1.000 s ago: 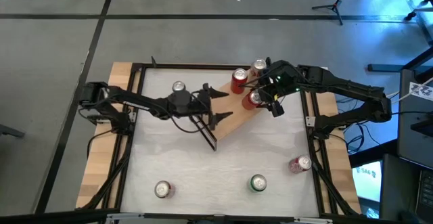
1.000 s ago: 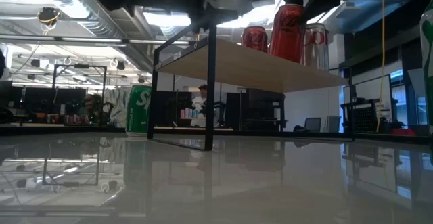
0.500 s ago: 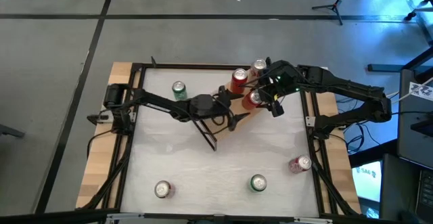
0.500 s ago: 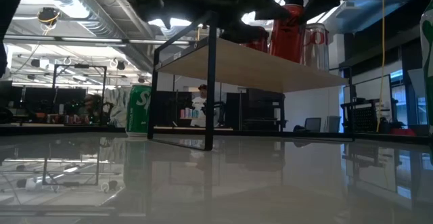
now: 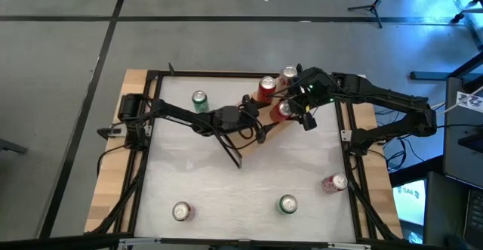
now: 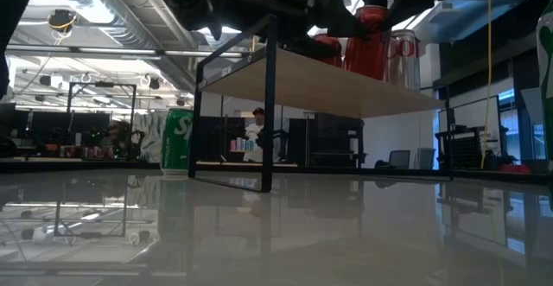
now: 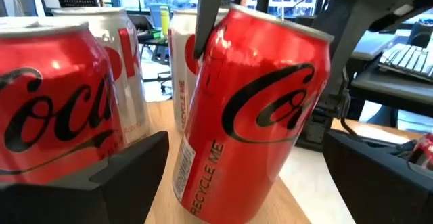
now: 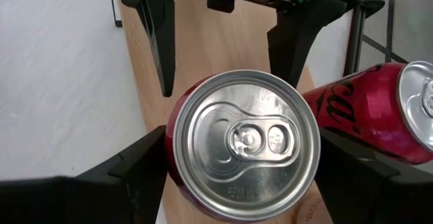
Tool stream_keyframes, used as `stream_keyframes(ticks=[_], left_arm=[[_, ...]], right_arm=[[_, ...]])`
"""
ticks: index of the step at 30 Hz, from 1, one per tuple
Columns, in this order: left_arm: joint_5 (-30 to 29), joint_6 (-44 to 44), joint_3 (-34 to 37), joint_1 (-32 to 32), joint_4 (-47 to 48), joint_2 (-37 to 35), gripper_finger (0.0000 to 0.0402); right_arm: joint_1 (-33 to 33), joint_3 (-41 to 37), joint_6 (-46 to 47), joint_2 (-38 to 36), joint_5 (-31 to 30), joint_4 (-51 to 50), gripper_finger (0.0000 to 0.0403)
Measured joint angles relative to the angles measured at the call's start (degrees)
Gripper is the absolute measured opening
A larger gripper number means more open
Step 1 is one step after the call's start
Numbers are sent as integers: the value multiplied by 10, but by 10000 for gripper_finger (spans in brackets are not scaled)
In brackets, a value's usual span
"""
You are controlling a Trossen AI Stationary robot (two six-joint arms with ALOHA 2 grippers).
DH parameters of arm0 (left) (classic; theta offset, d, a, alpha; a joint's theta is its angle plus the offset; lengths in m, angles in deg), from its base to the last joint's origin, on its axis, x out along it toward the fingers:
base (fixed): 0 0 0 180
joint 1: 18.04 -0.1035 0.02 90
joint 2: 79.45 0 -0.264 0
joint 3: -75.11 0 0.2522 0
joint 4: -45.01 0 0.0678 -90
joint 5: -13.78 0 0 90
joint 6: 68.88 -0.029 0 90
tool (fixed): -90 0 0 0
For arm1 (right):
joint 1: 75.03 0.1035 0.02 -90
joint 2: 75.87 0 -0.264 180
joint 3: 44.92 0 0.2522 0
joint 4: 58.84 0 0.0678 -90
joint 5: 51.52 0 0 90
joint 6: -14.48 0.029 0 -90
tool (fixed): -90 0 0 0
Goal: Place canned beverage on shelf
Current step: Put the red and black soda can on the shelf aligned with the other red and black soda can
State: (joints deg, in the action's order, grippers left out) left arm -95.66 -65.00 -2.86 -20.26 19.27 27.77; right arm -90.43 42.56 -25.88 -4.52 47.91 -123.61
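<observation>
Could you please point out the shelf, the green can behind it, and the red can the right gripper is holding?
shelf (image 6: 346,87): low view, front edge of the plank.
green can (image 5: 199,100): high view, its top.
red can (image 8: 247,139): right wrist view, its lid.

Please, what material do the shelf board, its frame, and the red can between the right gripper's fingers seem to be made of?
The shelf board looks like light wood or wood laminate, matte, with faint grain. Its frame seems to be thin black metal bar. The red can appears to be aluminium: its silver top shines, and its side carries glossy red print. The right gripper is around it.
</observation>
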Motion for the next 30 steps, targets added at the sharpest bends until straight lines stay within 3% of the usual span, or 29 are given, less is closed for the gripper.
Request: stream_keyframes(ticks=[13,30], left_arm=[[-6,0,-9,0,-22,26,380],[-13,-14,-81,-1,-13,71,380]], right_arm=[[0,0,0,0,0,1,301],[0,0,0,0,2,2,301]])
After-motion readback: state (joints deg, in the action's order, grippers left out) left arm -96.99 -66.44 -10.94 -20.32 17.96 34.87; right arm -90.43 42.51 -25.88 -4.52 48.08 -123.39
